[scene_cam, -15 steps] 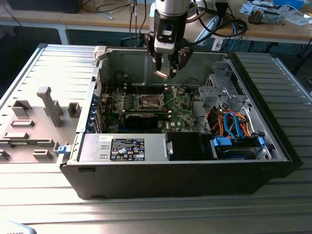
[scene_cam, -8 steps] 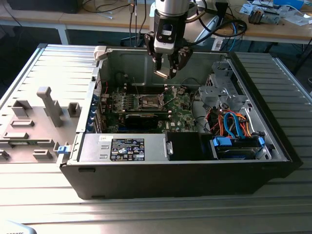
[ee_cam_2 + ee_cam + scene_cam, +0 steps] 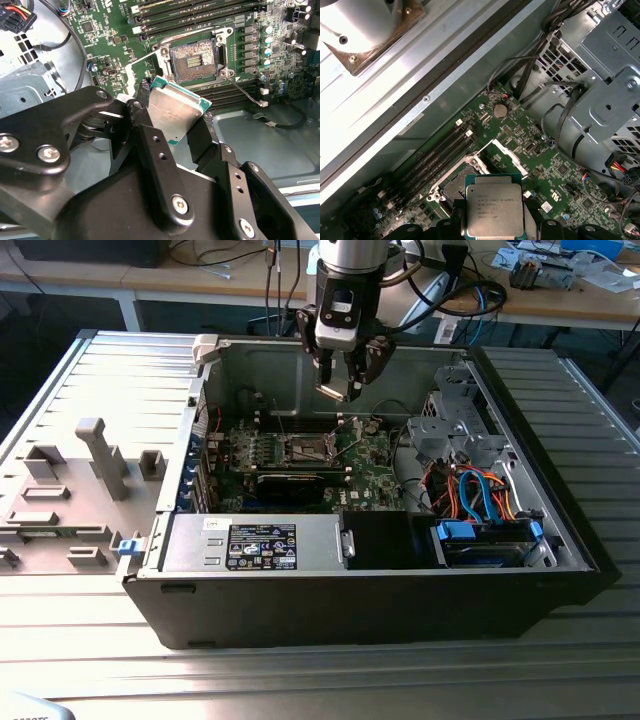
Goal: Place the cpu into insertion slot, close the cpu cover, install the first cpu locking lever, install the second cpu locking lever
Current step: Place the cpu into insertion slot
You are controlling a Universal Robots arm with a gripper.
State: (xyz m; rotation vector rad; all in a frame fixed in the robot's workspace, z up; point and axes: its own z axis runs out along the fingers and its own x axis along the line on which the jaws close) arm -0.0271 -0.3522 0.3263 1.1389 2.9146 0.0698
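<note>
Over mobo point(image 3: 115, 55) near bare insertion slot point(image 3: 192, 61): gripper point(image 3: 174, 114) closed on cpu point(image 3: 494, 212) edges, lid up, prob. sparing underside contacts.

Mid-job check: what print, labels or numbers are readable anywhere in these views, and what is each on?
No text is legible enough to quote.
cpu, held in the end effector: lines of dark print on its metal top, too small to read.
Black label on the silver metal box: white print, too small to read.
Motherboard: white markings, too small to read.
</note>
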